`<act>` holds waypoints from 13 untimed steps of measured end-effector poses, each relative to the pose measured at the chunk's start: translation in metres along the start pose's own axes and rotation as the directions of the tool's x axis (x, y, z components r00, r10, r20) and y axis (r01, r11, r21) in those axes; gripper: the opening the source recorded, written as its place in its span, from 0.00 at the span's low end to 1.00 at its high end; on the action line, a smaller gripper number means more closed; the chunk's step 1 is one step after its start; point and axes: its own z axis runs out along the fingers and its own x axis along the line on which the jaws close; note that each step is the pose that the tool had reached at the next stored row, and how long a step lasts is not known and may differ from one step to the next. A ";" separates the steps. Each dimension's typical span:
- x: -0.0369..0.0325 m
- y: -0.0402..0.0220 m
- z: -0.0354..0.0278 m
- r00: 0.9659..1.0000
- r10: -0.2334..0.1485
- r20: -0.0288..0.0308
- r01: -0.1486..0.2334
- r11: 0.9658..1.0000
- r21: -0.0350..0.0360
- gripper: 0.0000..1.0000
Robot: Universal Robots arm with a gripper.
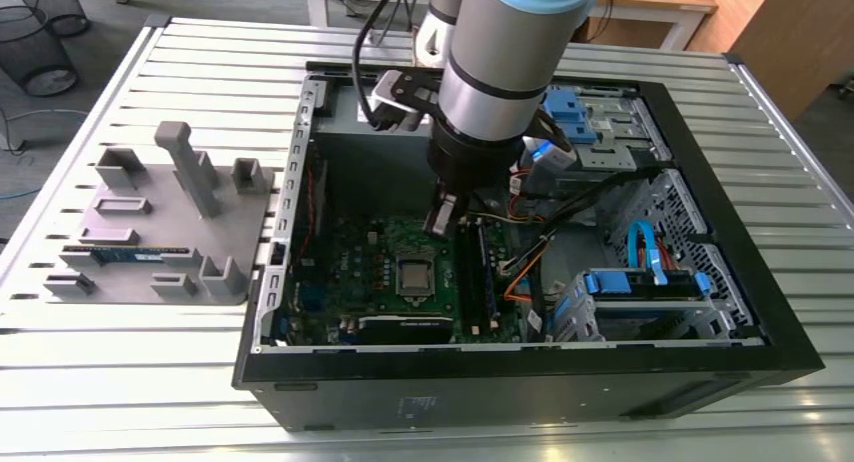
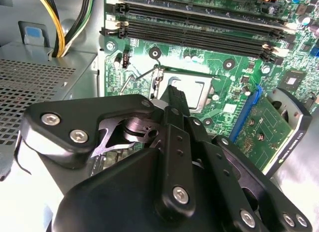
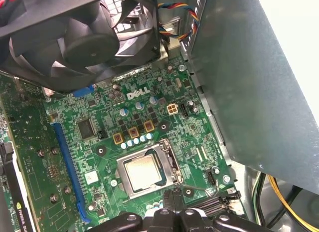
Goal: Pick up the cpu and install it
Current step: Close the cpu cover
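Observation:
The cpu (image 3: 143, 173), a small square chip with a silver-grey top, lies flat in the metal-framed socket on the green motherboard (image 3: 104, 137). It is also seen in the exterior view, cpu (image 1: 416, 275), inside the open computer case (image 1: 747, 312), and partly behind the finger in the second wrist view, cpu (image 2: 194, 87). My gripper (image 1: 439, 225) hangs inside the case just above the socket's edge. Its black fingertips (image 3: 174, 198) look pressed together with nothing between them. In the second wrist view the gripper (image 2: 173, 91) points at the socket beside a thin wire lever (image 2: 133, 76).
A black fan (image 3: 84, 37) overhangs the board near the socket. Memory slots (image 2: 199, 22), a graphics card (image 2: 271, 127) and coloured cables (image 1: 527, 257) crowd the case. Blue drive cages (image 1: 641, 287) fill the exterior view's right. A grey fixture plate (image 1: 200, 252) holding a memory stick (image 1: 127, 252) lies outside.

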 end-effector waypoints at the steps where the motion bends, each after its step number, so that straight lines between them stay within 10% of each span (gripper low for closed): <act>1: 0.0006 0.0009 0.0004 1.000 0.000 0.000 0.000 1.000 0.001 0.11; 13: 0.0094 0.0053 0.0074 1.000 -0.017 0.006 0.017 1.000 0.020 0.11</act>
